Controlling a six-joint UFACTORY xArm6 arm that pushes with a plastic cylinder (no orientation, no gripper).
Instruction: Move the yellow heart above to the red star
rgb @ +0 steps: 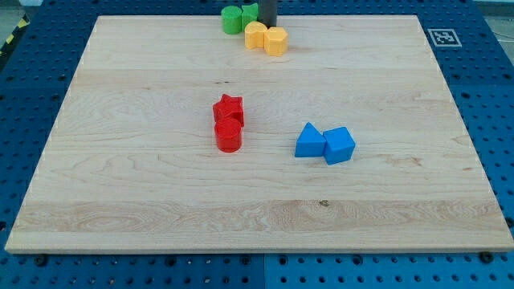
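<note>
Two yellow blocks touch each other near the view's top centre. The left one (255, 34) has rounded lobes and looks like the yellow heart. The right one (275, 40) looks angular, like a pentagon. The red star (229, 108) sits near the board's middle, with a red cylinder (229, 136) touching it on the side toward the view's bottom. My tip (267, 25) comes down from the view's top edge. It stands just behind the two yellow blocks, at or very near their top sides.
Two green blocks (232, 19) (250, 12) sit together just left of my tip at the board's top edge. A blue triangle (309, 140) and a blue cube (339, 145) touch each other right of the red pair. The wooden board (120, 201) lies on a blue perforated table.
</note>
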